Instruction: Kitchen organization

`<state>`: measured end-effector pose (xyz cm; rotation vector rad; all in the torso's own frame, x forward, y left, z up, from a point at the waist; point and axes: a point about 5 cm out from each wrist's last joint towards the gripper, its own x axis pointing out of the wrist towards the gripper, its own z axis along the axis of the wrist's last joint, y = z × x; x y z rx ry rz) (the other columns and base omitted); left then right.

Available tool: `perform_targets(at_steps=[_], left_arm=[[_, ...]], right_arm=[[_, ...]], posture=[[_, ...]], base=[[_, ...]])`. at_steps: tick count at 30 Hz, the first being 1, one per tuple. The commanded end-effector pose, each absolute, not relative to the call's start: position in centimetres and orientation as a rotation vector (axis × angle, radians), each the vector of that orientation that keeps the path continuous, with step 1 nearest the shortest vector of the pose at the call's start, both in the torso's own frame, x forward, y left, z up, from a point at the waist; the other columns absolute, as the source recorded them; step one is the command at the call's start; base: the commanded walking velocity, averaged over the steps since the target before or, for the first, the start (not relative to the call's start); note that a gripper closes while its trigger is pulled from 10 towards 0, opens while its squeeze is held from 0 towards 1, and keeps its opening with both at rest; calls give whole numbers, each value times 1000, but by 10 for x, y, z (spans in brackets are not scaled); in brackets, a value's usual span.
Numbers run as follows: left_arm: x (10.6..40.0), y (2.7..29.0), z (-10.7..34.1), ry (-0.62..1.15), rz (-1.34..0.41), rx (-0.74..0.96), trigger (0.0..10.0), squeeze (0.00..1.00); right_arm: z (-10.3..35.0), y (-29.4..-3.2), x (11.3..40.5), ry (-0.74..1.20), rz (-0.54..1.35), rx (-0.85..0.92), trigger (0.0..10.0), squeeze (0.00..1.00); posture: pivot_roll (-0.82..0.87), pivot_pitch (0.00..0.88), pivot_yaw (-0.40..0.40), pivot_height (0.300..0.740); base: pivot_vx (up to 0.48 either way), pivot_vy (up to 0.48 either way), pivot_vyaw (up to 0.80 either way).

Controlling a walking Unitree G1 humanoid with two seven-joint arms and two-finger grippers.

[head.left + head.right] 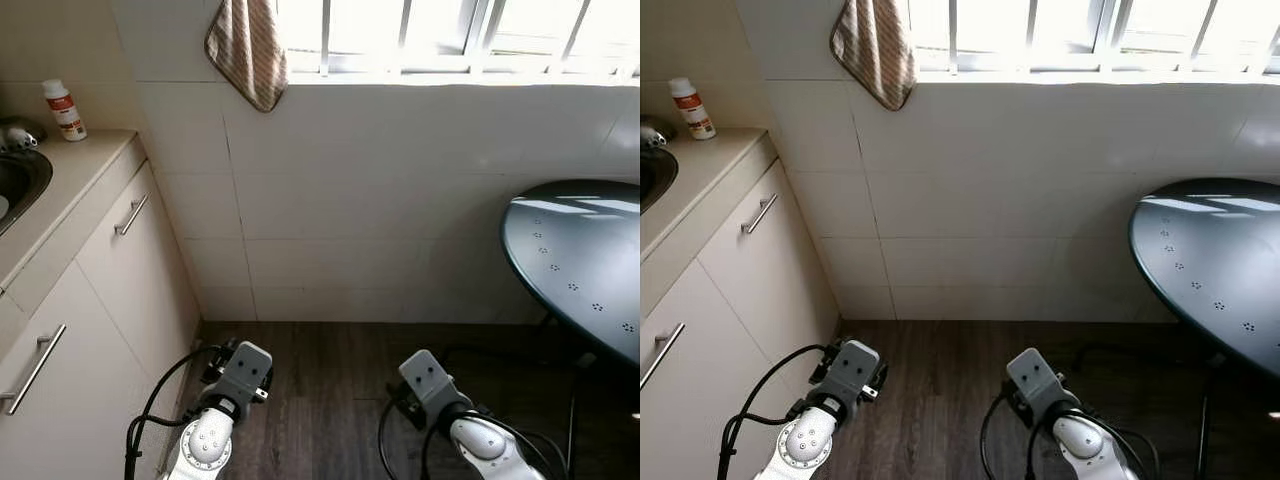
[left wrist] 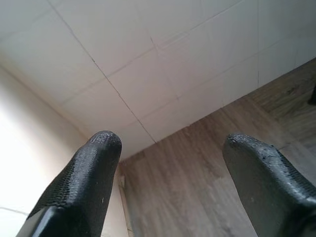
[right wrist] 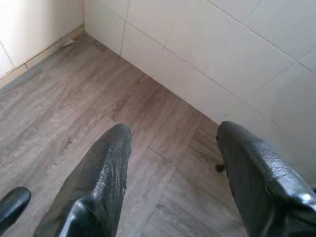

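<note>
Both hands, left hand (image 2: 168, 182) and right hand (image 3: 170, 173), hang spread and empty over the floor (image 1: 330, 400), the bottle (image 1: 64, 109) at ten o'clock on the counter (image 1: 75, 170) probably the nearest thing to tidy.

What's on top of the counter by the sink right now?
A white bottle with a red label stands upright on the counter against the wall, beside the sink. The frame edge cuts off the rest of the counter.
</note>
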<state>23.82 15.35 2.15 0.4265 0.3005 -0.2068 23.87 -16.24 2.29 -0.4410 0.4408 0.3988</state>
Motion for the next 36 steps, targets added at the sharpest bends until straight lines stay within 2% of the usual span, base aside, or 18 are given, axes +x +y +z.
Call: perform_targets(at_steps=[1, 10, 13, 36], left_arm=[[240, 156, 24, 299, -208, 431, 10000, 0], [236, 158, 23, 328, -198, 452, 10000, 0], [230, 160, 22, 331, -224, 518, 10000, 0], [230, 161, 22, 339, -216, 475, 10000, 0]], right_arm=[[26, -168, 237, 432, 362, -448, 10000, 0], [28, -174, 231, 438, 295, -451, 10000, 0], [29, -173, 232, 422, 295, -457, 10000, 0], [29, -170, 233, 415, 282, -411, 10000, 0]], posture=[[-8, 0, 5, 740], [-2, 0, 0, 740], [5, 0, 1, 740], [8, 0, 3, 740]], base=[[0, 0, 0], [0, 0, 0], [0, 0, 0], [0, 0, 0]])
